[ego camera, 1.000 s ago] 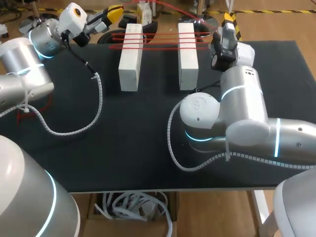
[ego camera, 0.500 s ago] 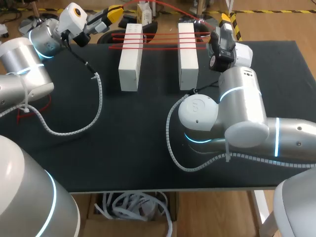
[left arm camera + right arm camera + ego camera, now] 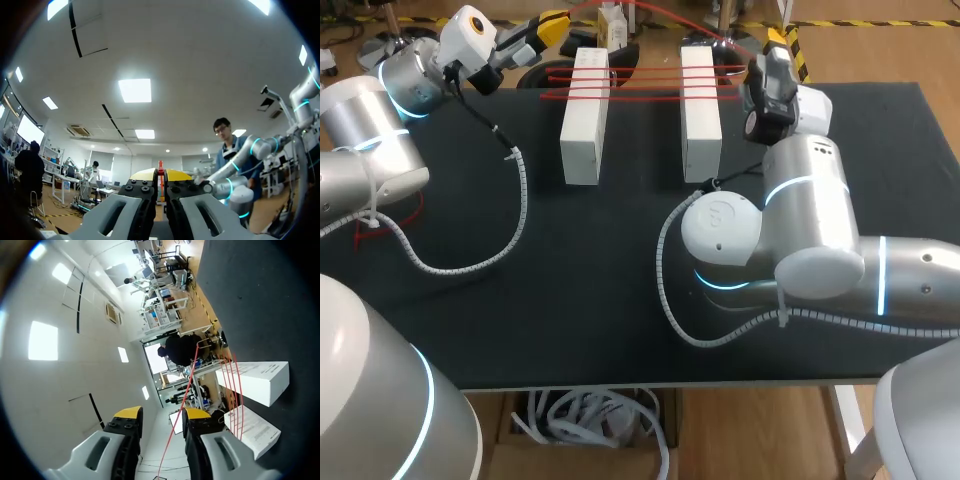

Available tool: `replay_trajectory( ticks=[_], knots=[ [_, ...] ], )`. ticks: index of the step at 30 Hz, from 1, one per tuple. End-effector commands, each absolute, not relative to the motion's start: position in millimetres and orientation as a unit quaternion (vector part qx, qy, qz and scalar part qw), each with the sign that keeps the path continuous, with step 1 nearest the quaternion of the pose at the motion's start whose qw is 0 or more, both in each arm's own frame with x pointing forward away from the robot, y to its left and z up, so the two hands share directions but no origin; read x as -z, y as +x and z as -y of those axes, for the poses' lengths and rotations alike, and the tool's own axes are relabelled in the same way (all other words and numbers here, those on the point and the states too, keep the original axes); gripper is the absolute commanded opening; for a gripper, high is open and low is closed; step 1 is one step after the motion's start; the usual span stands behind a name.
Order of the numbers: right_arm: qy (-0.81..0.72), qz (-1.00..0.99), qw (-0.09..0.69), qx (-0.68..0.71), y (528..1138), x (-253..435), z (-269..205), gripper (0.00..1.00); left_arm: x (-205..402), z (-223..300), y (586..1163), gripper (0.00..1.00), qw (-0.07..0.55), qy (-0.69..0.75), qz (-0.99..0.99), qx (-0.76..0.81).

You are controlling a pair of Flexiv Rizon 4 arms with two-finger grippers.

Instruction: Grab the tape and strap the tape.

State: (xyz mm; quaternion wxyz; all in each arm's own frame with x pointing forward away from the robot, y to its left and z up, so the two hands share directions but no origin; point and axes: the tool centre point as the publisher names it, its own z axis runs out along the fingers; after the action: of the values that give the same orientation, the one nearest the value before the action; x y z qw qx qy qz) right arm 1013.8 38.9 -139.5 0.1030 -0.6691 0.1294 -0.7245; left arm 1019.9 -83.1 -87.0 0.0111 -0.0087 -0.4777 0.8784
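Two white boxes (image 3: 584, 115) (image 3: 700, 110) lie side by side at the far edge of the black table (image 3: 570, 300). Red tape (image 3: 640, 85) is wound in several strands across their far ends. A separate strand arcs from my right gripper to my left gripper (image 3: 555, 22), which hangs beyond the left box. In the left wrist view that gripper (image 3: 160, 175) is shut on the red tape (image 3: 160, 167). My right gripper (image 3: 780, 38) stands right of the right box. In its own view the gripper (image 3: 161, 415) is open, and a tape strand (image 3: 187, 385) runs between its fingers toward my left gripper.
My right arm's elbow (image 3: 790, 240) bulks over the table's right middle. A spiral cable (image 3: 510, 215) from my left arm droops over the left part of the mat, and another (image 3: 670, 290) loops by the right arm. A bit of red tape (image 3: 412, 212) shows at the left edge.
My right gripper has shifted slightly left toward the right box, and its fingers have narrowed around the strand. The left arm, the tape and the boxes have not moved.
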Motion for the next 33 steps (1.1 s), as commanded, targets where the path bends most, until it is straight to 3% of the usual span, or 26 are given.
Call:
replay_trajectory(
  ticks=[1, 5, 11, 20, 24, 33],
  knots=[
    [-0.671, -0.131, 0.102, 0.723, 1013.7, 137.8, -39.9, 0.29, 88.1, 82.8, 1021.1, 0.0, 0.012, -0.01, 0.477, -0.879],
    [-0.672, -0.132, 0.103, 0.722, 1013.5, 137.9, -40.0, 0.2, 88.1, 82.8, 1021.1, 0.0, 0.012, -0.01, 0.477, -0.879],
    [-0.673, -0.134, 0.103, 0.72, 1012.7, 138.1, -39.7, 0.15, 88.1, 82.8, 1021.1, 0.0, 0.012, -0.01, 0.477, -0.879],
    [-0.673, -0.136, 0.107, 0.719, 1011.0, 138.3, -40.6, 0.11, 88.1, 82.8, 1021.1, 0.0, 0.012, -0.01, 0.477, -0.879],
    [-0.672, -0.138, 0.106, 0.72, 1011.7, 138.0, -38.8, 0.0, 88.1, 82.8, 1021.1, 0.0, 0.012, -0.01, 0.477, -0.879],
    [-0.675, -0.122, 0.088, 0.722, 1012.0, 138.3, -38.7, 0.0, 88.1, 82.8, 1021.1, 0.0, 0.012, -0.01, 0.477, -0.879]
  ],
)
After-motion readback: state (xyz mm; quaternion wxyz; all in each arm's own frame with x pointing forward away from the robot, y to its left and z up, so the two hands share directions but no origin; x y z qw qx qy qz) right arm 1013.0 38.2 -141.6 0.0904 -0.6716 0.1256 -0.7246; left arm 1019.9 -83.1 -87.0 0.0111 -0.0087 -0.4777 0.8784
